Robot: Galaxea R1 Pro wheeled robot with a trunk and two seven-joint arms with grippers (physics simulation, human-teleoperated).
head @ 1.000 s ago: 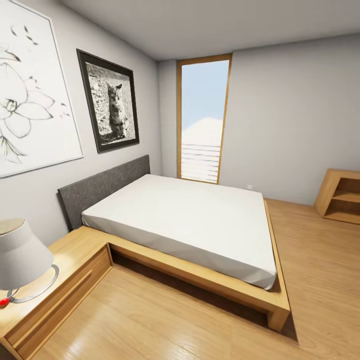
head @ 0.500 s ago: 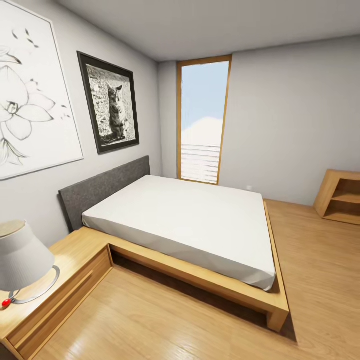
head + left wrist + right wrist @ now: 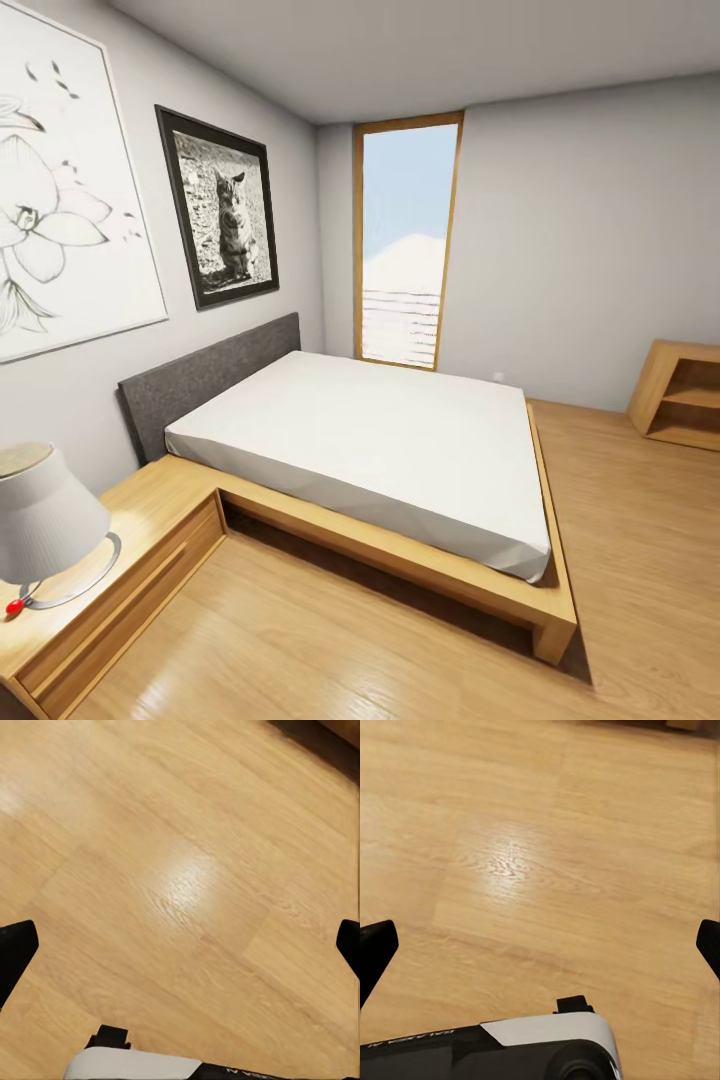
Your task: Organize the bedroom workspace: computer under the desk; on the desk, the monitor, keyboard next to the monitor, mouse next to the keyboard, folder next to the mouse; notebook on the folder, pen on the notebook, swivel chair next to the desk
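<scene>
I am facing a bedroom with a bed; the desk, computer, monitor, keyboard, mouse, folder, notebook, pen and swivel chair are out of view. In the left wrist view my left gripper (image 3: 181, 949) is open, its dark fingertips (image 3: 15, 954) far apart over bare wooden floor (image 3: 180, 870), with nothing between them. In the right wrist view my right gripper (image 3: 541, 949) is likewise open and empty above the floorboards (image 3: 547, 855).
A low wooden bed (image 3: 380, 440) with a white mattress and grey headboard fills the middle. A wooden nightstand (image 3: 140, 540) with a white lamp (image 3: 45, 520) stands near left. An open wooden shelf unit (image 3: 685, 395) is at the far right. Wooden floor (image 3: 640, 560) runs along the bed's right.
The whole head view has shifted very slightly, so the camera moved a little. Nothing in the room has moved.
</scene>
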